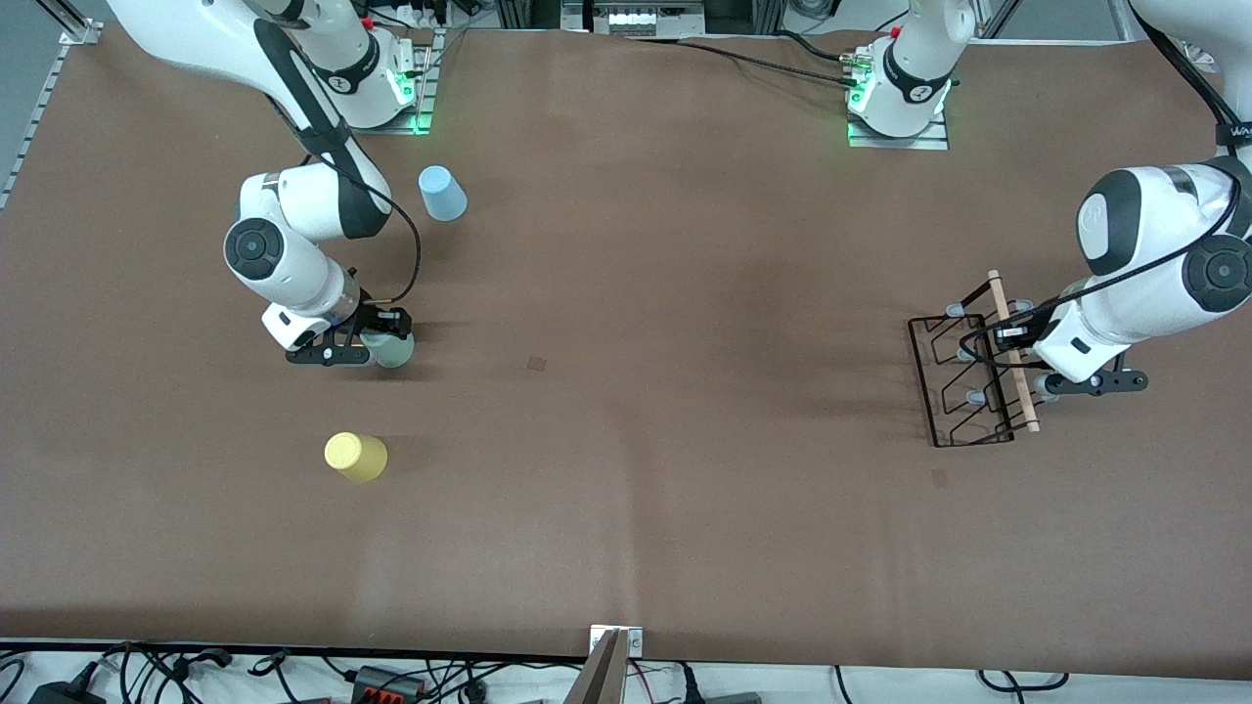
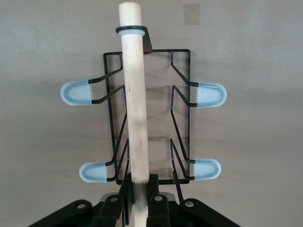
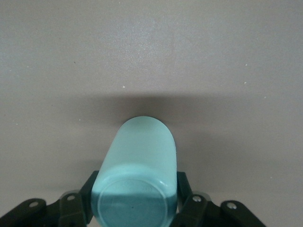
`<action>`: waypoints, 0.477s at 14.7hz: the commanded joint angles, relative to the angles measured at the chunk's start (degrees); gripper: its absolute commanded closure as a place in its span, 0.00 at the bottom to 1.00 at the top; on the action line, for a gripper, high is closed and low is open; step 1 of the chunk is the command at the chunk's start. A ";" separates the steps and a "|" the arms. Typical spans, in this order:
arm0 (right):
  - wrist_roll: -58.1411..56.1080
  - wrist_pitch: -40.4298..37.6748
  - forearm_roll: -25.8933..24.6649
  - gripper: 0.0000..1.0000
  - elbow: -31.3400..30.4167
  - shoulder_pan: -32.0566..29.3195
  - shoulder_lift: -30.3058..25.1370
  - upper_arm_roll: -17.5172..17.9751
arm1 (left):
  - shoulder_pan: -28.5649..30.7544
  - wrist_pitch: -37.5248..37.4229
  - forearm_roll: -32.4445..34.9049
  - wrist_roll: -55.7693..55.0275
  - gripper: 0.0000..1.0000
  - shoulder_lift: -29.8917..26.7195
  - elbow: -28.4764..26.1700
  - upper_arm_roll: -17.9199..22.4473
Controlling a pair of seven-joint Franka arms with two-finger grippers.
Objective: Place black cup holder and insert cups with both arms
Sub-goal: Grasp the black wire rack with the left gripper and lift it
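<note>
The black cup holder (image 1: 954,391) stands on the brown table at the left arm's end, its wooden rod handle (image 1: 1012,362) on top. My left gripper (image 1: 1017,337) is shut on that handle; in the left wrist view the fingers (image 2: 124,187) press the rod (image 2: 134,94) from both sides, with pale-tipped pegs (image 2: 75,92) sticking out beside it. At the right arm's end, my right gripper (image 1: 386,342) is shut on the pale green cup (image 1: 396,350), which stands bottom up (image 3: 139,156). The yellow cup (image 1: 356,457) stands nearer the front camera, the light blue cup (image 1: 442,193) farther from it.
Both arm bases (image 1: 898,108) stand along the table's back edge. Cables (image 1: 391,680) and a mount lie off the front edge. Two small dark marks (image 1: 537,364) show on the brown mat, one near the middle and one near the cup holder.
</note>
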 commanded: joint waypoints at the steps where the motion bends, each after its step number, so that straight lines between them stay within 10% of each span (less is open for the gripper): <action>1: 0.63 0.75 0.51 0.54 -0.80 0.42 -0.30 -0.12 | -0.17 -5.09 0.88 0.01 0.99 -1.09 4.14 -0.90; 7: 0.37 -7.41 0.60 0.58 1.04 1.48 -5.13 -0.12 | -0.70 -19.87 0.88 -4.11 0.99 -1.44 14.44 -10.54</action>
